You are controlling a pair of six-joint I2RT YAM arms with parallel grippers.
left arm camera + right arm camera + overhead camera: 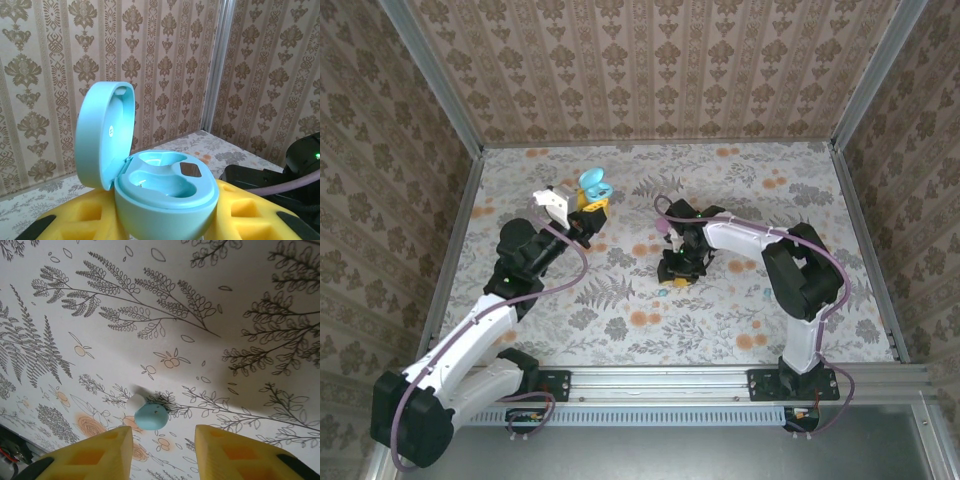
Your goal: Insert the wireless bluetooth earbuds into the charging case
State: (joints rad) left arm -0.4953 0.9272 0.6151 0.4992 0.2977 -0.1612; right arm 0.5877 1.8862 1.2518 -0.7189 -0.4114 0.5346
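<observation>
A pale blue charging case [167,197] sits between the yellow fingers [250,210] of my left gripper [167,222], which is shut on its base. Its lid [102,135] stands open and both wells are empty. From above, the case [592,184] is held up over the back left of the table by the left gripper [590,208]. A tiny blue earbud [151,416] with a white tip lies on the floral cloth, just ahead of my right gripper [162,452]. Those yellow fingers [95,455] stand apart with nothing between them. The right gripper [676,266] points down at the table's middle.
The floral tablecloth [720,190] is bounded by patterned walls and metal frame rails [856,230]. A tiny pale blue thing [766,293] lies on the cloth right of the right gripper. The right arm [790,270] folds over the right half.
</observation>
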